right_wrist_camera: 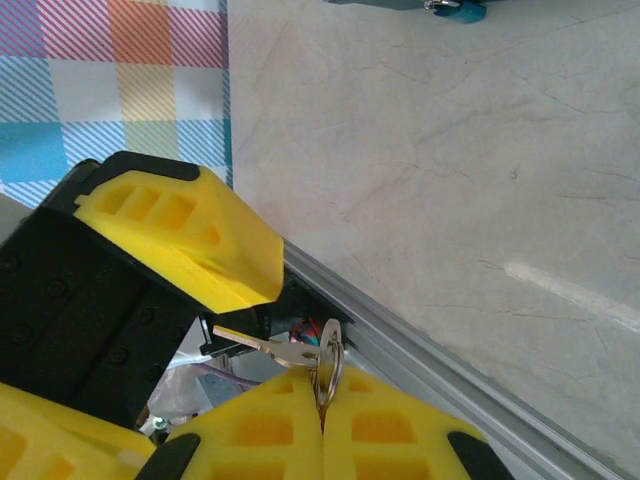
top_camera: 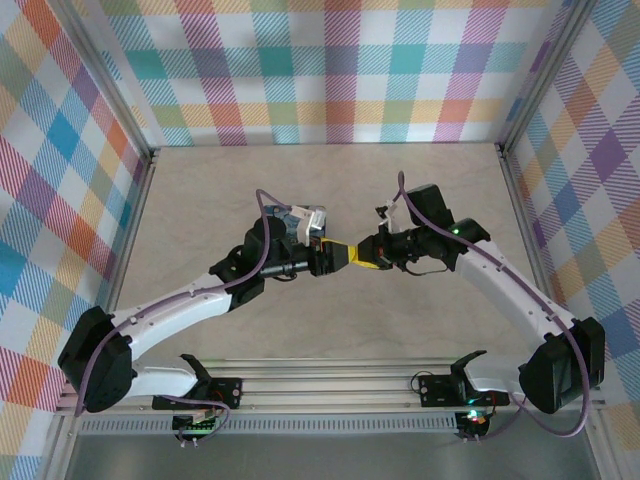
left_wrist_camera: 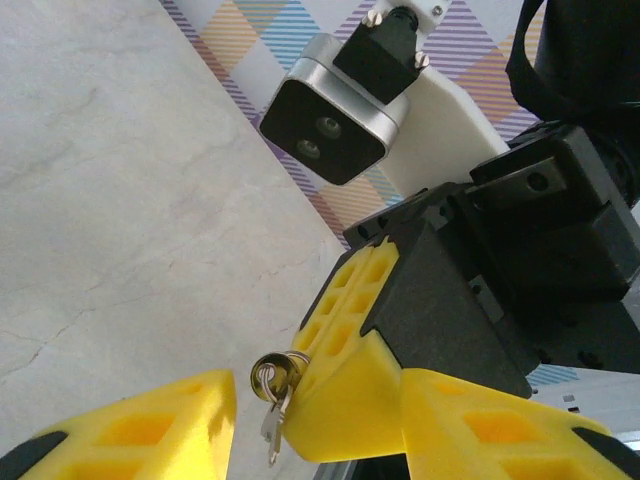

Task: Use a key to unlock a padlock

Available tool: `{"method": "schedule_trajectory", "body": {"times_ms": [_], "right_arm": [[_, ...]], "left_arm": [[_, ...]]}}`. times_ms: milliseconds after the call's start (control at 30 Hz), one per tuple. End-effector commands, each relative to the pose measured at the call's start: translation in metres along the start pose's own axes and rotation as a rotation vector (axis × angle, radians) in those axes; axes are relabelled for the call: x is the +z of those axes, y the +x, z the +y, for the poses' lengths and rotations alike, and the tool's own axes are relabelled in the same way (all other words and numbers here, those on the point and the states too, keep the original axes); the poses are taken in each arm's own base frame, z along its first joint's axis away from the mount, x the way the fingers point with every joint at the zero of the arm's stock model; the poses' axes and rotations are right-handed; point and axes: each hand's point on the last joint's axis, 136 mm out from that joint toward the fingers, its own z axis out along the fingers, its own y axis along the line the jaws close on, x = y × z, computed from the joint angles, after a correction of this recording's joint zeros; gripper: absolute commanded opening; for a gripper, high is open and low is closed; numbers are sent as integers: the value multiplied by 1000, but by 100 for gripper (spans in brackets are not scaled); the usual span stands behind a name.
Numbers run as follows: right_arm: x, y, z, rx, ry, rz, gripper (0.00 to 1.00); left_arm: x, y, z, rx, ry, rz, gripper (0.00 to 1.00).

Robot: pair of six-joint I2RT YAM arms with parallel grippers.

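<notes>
Right end effector (right_wrist_camera: pixel 322 405), clamped on the ring of the small silver metal key (right_wrist_camera: pixel 268 346), holds it over the middle of the beige marbled counter (top_camera: pixel 250 180), blade poking free between the spread-apart fingers of the left end effector (top_camera: pixel 338 257), probably for a handover regrip.

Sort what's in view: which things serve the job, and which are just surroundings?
Job:
- key, pinched in the shut right gripper
- left gripper, jaws apart, facing the key

Surroundings:
- table
- plaid walls
- frame rail
- right wrist's camera
</notes>
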Motion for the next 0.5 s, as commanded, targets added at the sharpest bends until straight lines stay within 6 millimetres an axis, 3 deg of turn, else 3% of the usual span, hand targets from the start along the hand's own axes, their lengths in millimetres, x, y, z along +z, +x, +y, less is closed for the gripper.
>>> {"method": "schedule_trajectory", "body": {"times_ms": [0,100,467], "right_arm": [[-4,5,11,-3,-35,10,0],[-3,5,9,0,-33,12,0],[2,5,7,33,-56,17,0]], "left_arm": [[1,-10,-20,44,60,-17,45],[2,-9,-18,38,55,-16,42],[4,-8,-10,7,14,-10,18]]}}
